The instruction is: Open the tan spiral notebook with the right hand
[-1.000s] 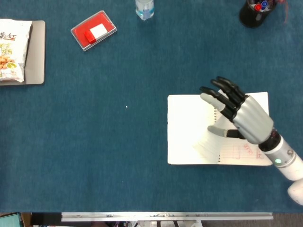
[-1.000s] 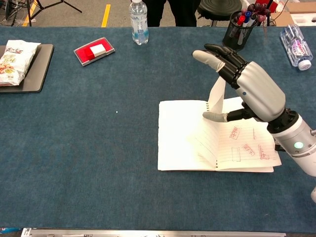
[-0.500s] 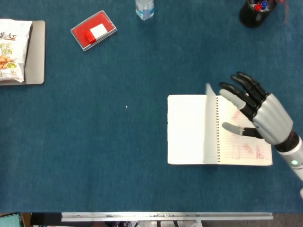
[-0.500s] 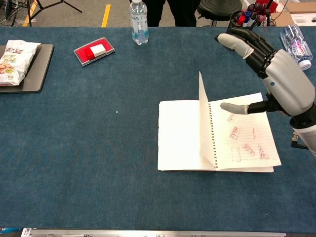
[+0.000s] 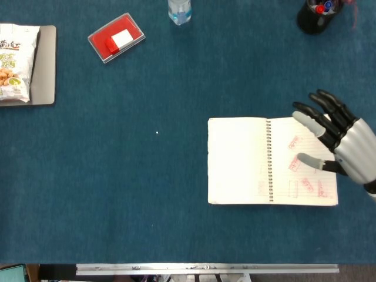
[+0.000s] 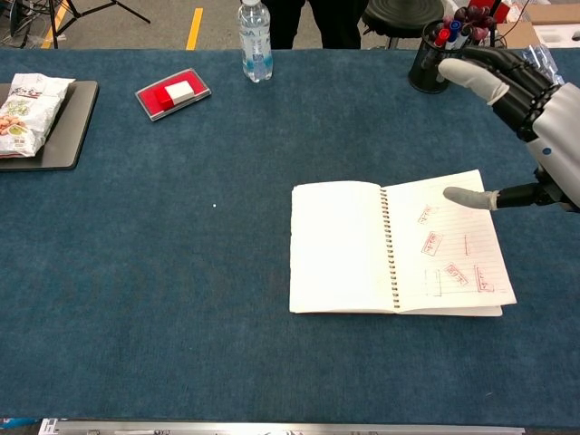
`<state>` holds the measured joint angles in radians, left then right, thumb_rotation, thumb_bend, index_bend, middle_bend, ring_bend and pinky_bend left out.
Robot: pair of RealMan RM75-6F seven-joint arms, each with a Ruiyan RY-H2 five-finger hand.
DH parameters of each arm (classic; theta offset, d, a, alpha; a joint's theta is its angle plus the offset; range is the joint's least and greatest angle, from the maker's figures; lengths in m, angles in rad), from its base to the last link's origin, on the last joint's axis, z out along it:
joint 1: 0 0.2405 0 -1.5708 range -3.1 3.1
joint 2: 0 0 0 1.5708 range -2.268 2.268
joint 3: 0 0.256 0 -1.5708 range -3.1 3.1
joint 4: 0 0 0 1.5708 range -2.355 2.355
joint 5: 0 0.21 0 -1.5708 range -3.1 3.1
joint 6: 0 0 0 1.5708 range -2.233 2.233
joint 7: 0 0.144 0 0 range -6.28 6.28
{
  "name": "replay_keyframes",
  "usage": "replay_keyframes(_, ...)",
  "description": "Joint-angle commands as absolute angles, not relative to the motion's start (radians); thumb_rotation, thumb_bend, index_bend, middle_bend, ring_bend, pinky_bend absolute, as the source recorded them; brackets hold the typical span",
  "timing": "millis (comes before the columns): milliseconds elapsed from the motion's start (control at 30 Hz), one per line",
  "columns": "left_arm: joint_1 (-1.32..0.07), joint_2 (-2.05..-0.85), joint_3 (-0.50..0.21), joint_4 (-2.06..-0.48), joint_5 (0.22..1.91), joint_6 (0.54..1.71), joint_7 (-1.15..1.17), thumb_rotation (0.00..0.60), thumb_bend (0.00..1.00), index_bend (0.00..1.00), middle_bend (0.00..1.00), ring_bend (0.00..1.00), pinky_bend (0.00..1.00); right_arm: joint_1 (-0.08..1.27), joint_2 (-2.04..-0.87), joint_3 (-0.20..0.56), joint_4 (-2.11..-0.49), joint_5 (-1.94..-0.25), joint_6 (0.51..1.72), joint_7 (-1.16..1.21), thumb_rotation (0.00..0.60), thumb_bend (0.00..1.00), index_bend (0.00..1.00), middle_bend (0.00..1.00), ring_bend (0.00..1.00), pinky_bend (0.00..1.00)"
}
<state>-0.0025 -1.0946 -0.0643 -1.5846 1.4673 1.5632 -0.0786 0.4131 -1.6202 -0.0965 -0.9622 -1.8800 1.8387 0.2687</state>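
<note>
The spiral notebook [image 5: 271, 161] [image 6: 395, 245] lies open and flat on the blue table, spiral down the middle. Its left page is blank and its right page carries lines and red stamps. My right hand [image 5: 341, 147] [image 6: 530, 113] hovers above the notebook's right edge with fingers spread and nothing in it. It does not touch the pages. My left hand shows in neither view.
A pen holder [image 5: 314, 14] [image 6: 437, 54] stands at the back right, with a lying bottle [image 6: 544, 77] beside it. An upright water bottle [image 6: 255, 41] and a red box [image 5: 116, 38] sit at the back. A snack bag on a dark tray [image 5: 46, 64] lies far left.
The page the right hand was lifting has fallen flat to the left. The hand has let go and drawn back to the right, away from the spiral.
</note>
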Motion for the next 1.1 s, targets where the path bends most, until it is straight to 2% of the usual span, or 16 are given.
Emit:
replay_keyframes(33, -0.003, -1.095, -0.064, -1.585, 1.467, 1.563, -0.078, 0.600, 0.25, 0.49, 0.24, 0.10, 0.26, 0.400, -1.565, -0.116, -1.013, -1.881, 1.793, 0.209, 0.600, 0.06, 0.01, 0.13, 0.03, 0.10)
replay_keyframes(433, -0.004, -1.094, -0.064, -1.586, 1.467, 1.560, -0.080, 0.600, 0.25, 0.49, 0.24, 0.10, 0.26, 0.385, -1.418, -0.169, -1.165, -1.872, 1.611, 0.063, 0.600, 0.03, 0.01, 0.13, 0.03, 0.10)
replay_keyframes(1100, -0.002, -1.089, -0.063, -1.590, 1.467, 1.561, -0.088, 0.600, 0.25, 0.49, 0.24, 0.10, 0.26, 0.404, -1.381, -0.249, -1.191, -1.921, 1.421, 0.085, 0.600, 0.03, 0.01, 0.12, 0.03, 0.10)
